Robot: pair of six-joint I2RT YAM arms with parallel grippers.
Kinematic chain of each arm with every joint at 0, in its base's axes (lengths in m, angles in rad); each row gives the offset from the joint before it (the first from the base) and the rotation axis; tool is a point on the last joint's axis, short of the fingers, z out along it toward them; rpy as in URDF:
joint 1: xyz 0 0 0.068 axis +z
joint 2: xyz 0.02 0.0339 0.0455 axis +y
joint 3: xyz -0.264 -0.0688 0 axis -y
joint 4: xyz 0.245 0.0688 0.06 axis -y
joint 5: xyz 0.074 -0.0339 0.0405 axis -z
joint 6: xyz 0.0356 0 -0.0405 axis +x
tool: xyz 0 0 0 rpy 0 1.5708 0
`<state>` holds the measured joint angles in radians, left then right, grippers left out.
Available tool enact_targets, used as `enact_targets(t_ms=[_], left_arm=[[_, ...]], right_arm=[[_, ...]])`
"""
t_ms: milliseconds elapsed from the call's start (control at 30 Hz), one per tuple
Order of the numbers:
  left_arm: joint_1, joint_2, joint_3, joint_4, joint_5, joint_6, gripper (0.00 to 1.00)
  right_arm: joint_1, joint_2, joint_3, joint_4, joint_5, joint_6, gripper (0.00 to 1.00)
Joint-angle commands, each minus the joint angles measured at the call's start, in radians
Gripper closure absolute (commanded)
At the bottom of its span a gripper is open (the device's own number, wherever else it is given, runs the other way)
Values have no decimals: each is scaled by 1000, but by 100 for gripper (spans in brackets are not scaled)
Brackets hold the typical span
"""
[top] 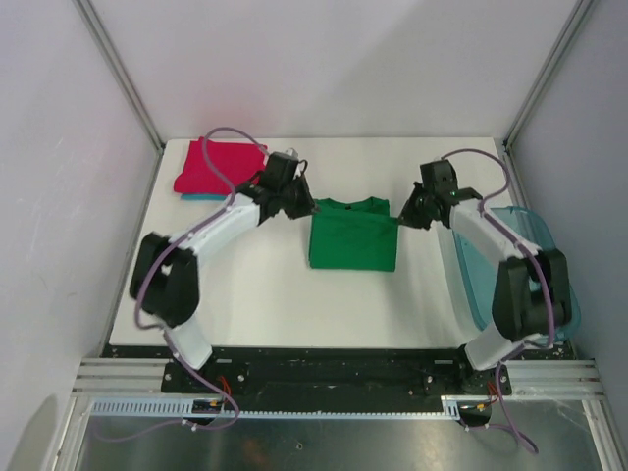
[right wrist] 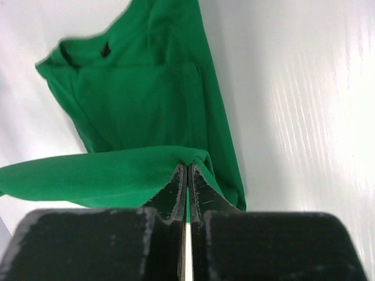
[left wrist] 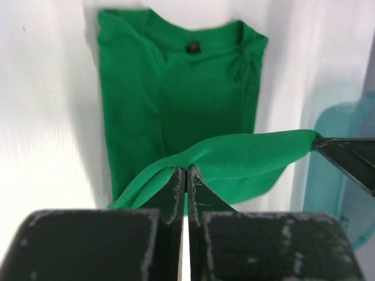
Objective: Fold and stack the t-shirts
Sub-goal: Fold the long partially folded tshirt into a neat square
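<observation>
The green t-shirt (top: pixel 353 234) lies partly folded in the middle of the white table. My left gripper (top: pixel 302 205) is shut on its edge at the far left, and my right gripper (top: pixel 401 217) is shut on its edge at the far right. The held edge hangs taut between them, lifted above the rest of the green t-shirt (left wrist: pixel 176 93), in the left wrist view. The right wrist view shows the same green cloth (right wrist: pixel 140 99) pinched in the jaws. The magenta-red t-shirt (top: pixel 216 167) lies folded at the far left, with a light blue t-shirt (top: pixel 201 197) peeking out beneath it.
A translucent blue-green plastic bin (top: pixel 510 270) stands at the table's right edge beside my right arm; it also shows in the left wrist view (left wrist: pixel 334 158). Grey walls with metal frame posts enclose the table on three sides.
</observation>
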<state>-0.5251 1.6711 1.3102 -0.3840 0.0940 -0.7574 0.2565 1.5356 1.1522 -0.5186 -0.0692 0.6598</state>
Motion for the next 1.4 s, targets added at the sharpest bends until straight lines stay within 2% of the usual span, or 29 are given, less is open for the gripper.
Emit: enact_targets(t_ms=[0,200,400,833,1000,1167,1367], left_arm=[[59,164,152,4,54,66,100],[122,356,327,11,108,68,100],[170,484,485,15,133,81,100],[218,687,572,43,96,45,100],[212,692,517,42,104,37,100],[181,608,386,43,87,41,100],[123,416,121,65,38,29,100]], right_arm=[[-46,151,158,139,-61,-51,100],[-72,367,339,178,-81,-51,100],[-87,556,521,194,-92,-37,100],[-59,819,749,210,-98,2,100],[-38,800,672,185,-60,7,100],[-40,666,422,236,-47,38,100],[-24,463,125,233,-14,50,100]])
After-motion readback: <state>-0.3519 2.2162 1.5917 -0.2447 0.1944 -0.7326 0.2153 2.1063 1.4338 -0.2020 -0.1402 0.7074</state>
